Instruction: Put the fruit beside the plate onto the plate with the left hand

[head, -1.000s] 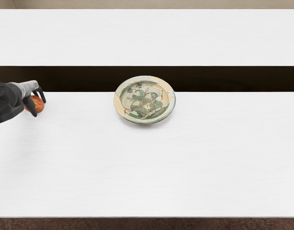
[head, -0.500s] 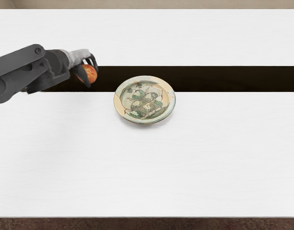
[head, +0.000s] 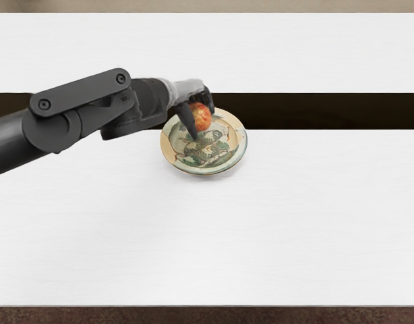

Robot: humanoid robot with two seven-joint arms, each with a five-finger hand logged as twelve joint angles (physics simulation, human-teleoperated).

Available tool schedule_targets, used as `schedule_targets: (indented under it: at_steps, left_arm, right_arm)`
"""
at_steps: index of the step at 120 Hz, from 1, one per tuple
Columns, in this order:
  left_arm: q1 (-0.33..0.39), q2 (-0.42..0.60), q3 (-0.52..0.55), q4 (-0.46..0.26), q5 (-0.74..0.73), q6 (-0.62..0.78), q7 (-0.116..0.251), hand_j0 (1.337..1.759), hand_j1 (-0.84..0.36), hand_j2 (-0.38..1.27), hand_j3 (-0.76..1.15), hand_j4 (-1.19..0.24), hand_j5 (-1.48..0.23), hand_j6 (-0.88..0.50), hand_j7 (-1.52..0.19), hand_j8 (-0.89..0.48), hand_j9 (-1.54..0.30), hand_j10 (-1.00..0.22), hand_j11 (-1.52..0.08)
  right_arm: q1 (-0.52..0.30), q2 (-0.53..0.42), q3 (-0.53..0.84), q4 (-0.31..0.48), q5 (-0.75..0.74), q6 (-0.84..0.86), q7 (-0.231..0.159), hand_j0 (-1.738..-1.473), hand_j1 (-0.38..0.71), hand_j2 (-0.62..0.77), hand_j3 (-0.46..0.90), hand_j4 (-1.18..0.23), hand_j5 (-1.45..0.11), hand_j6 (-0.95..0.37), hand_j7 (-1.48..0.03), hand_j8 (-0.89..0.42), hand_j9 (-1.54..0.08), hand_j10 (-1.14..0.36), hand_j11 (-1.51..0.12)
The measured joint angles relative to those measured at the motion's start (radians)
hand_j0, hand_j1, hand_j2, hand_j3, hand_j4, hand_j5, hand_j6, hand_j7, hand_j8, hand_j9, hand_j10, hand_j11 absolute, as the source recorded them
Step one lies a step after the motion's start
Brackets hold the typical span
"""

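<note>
**Fruit's over the plate, now for a clean drop**

My left hand point(head: 189, 96) is curled around the small round red-orange fruit point(head: 201, 116), holding it over the back-left part of the round ceramic plate with the green painted pattern point(head: 241, 144) on the white desk point(head: 261, 229). I can't tell if the fruit touches the plate. My plan is to ease it lower and nearer the middle, then open the fingers slowly. I reckon a round fruit let go near the rim could roll right off.

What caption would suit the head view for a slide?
Left hand holds the fruit over the plate on a white table.
</note>
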Motion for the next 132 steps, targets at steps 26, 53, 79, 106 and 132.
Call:
schedule_targets:
  at_steps: [26, 53, 79, 106, 132]
  left_arm:
    - [0.044, 0.144, -0.048, -0.062, -0.110, 0.000, 0.000, 1.655, 0.06, 0.12, 0.00, -0.21, -0.40, -0.14, -0.39, -0.15, -0.37, -0.24, -0.37]
    - [0.167, 0.457, -0.133, -0.153, -0.339, -0.124, -0.002, 1.657, 0.17, 0.05, 0.00, -0.13, -0.22, -0.11, -0.21, -0.12, -0.21, -0.14, -0.21]
    - [0.210, 0.559, -0.221, -0.130, -0.546, -0.436, -0.135, 1.658, 0.25, 0.03, 0.00, -0.08, -0.12, -0.07, -0.12, -0.08, -0.12, -0.08, -0.12]
    - [0.245, 0.549, -0.247, 0.062, -0.746, -0.490, -0.188, 1.658, 0.30, 0.01, 0.00, -0.04, -0.06, -0.04, -0.06, -0.04, -0.06, -0.04, -0.06]
    - [0.320, 0.570, -0.277, 0.242, -0.771, -0.496, -0.222, 1.658, 0.32, 0.01, 0.00, -0.03, -0.04, -0.03, -0.04, -0.03, -0.04, -0.03, -0.03]
  right_arm:
    - [0.000, 0.000, 0.000, 0.000, 0.000, 0.000, 0.000, -1.658, -0.35, 0.00, 0.00, 0.00, 0.00, 0.00, 0.00, 0.00, 0.00, 0.00, 0.00]
    - [0.000, 0.000, 0.000, 0.000, 0.000, 0.000, 0.000, -1.658, -0.35, 0.00, 0.00, 0.00, 0.00, 0.00, 0.00, 0.00, 0.00, 0.00, 0.00]
    - [0.000, 0.000, 0.000, 0.000, 0.000, 0.000, 0.000, -1.658, -0.35, 0.00, 0.00, 0.00, 0.00, 0.00, 0.00, 0.00, 0.00, 0.00, 0.00]
    - [0.000, 0.000, 0.000, 0.000, 0.000, 0.000, 0.000, -1.658, -0.35, 0.00, 0.00, 0.00, 0.00, 0.00, 0.00, 0.00, 0.00, 0.00, 0.00]
    - [0.000, 0.000, 0.000, 0.000, 0.000, 0.000, 0.000, -1.658, -0.35, 0.00, 0.00, 0.00, 0.00, 0.00, 0.00, 0.00, 0.00, 0.00, 0.00]
